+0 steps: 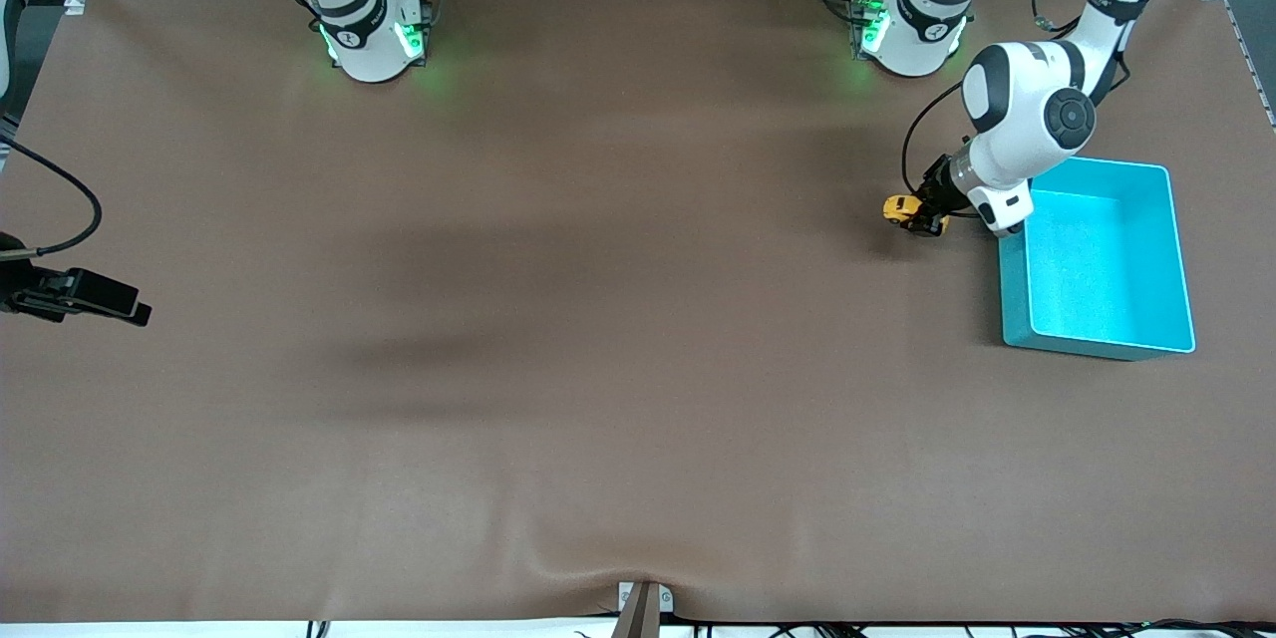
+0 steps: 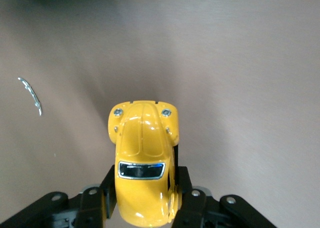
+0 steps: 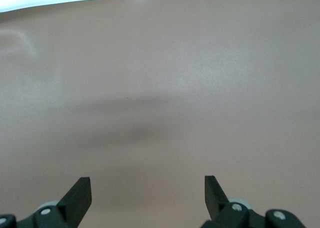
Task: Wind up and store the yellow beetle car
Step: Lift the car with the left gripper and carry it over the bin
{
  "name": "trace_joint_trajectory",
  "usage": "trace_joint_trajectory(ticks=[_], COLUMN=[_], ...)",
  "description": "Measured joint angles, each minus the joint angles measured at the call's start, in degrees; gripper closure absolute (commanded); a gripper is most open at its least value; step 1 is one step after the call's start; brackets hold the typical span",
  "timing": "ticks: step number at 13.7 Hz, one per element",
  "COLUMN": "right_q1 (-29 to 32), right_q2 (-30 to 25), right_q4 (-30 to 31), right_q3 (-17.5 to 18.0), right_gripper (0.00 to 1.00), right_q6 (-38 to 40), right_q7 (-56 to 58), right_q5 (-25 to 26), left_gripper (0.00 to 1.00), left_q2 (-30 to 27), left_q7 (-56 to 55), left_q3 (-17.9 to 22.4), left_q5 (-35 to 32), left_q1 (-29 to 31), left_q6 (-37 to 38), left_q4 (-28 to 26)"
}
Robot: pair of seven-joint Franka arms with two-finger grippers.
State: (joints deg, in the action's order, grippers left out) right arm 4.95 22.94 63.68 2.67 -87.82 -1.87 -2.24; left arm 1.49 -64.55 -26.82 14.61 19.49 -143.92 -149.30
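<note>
The yellow beetle car (image 2: 142, 160) is clamped between the left gripper's (image 1: 925, 217) fingers, just beside the turquoise bin (image 1: 1012, 304). Storing is judged undone. The right gripper (image 3: 147, 190) is held wide open and empty, waiting.

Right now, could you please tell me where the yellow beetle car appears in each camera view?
Front view: the yellow beetle car sits in the left pincer, beside the turquoise bin, at the left arm's end of the table.
Left wrist view: low centre, the car clamped between the fingers.
Right wrist view: not in it; only the open right pincer.
Shared landmark: the brown table mat.
</note>
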Motion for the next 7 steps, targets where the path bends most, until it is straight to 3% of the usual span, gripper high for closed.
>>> trace_joint_trajectory(ticks=[3, 7], right_q1=[0.0, 0.0], right_q2=[0.0, 0.0], right_q4=[0.0, 0.0], right_q3=[0.0, 0.0], right_gripper=[0.0, 0.0], right_q6=[0.0, 0.0], right_q7=[0.0, 0.0], right_q5=[0.0, 0.0], left_gripper=[1.0, 1.0], left_q2=[-1.4, -1.5], left_q7=[0.0, 7.9], left_q3=[0.3, 0.7], left_q5=[-5.0, -10.8], left_q1=[0.7, 7.3], left_q6=[9.2, 20.2], left_q4=[7.5, 17.5])
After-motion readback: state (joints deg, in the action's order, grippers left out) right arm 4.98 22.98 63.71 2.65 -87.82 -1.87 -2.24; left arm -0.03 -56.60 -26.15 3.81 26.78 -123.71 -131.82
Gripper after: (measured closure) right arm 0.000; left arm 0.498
